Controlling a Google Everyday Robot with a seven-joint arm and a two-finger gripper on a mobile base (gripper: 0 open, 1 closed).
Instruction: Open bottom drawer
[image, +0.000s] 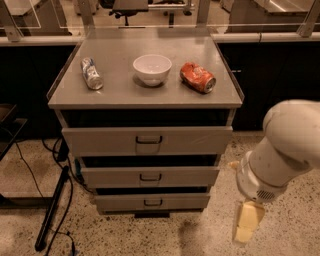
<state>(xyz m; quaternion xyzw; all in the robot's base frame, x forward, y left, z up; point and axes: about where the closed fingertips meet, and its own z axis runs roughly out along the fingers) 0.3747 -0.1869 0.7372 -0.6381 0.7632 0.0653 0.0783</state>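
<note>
The bottom drawer (152, 201) is the slimmest grey front, lowest of three in the metal cabinet (145, 97). It has a small dark handle in its centre and looks shut. The middle drawer (150, 176) and the tall top drawer (147, 141) are above it. My gripper (248, 222) hangs from the white arm (285, 150) at the lower right. It is low over the floor, to the right of the cabinet and apart from it, and it holds nothing.
On the cabinet top lie a crushed silver can (92, 73), a white bowl (152, 68) and a crushed red can (198, 77). A dark pole (52, 210) and cables (30, 170) lie on the speckled floor at left. A railing (150, 37) runs behind.
</note>
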